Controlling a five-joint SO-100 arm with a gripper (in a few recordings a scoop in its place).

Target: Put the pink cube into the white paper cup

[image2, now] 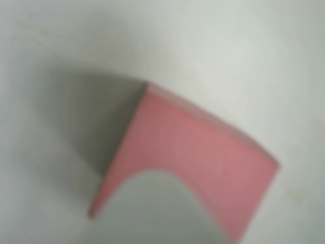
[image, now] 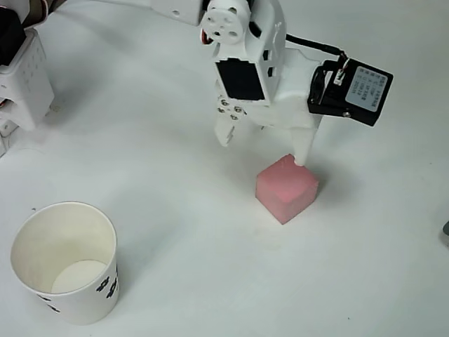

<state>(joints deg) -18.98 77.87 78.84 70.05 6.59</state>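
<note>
The pink cube (image: 286, 188) rests on the white table, right of centre in the overhead view. My white gripper (image: 264, 144) hangs open just behind it. One fingertip (image: 303, 153) touches or hovers at the cube's far top edge, while the other finger (image: 226, 132) stands apart to the left. The wrist view is blurred; there the pink cube (image2: 193, 152) shows close up, with a rounded white fingertip (image2: 152, 208) in front of its lower edge. The white paper cup (image: 42, 242) stands upright at the lower left, cream inside, black marks low on its side, nothing in it.
A white block of the arm's mount (image: 24, 77) sits at the upper left edge. The black wrist camera module (image: 351, 88) sticks out to the right of the gripper. A small dark thing (image: 446, 232) touches the right edge. Bare table lies between cube and cup.
</note>
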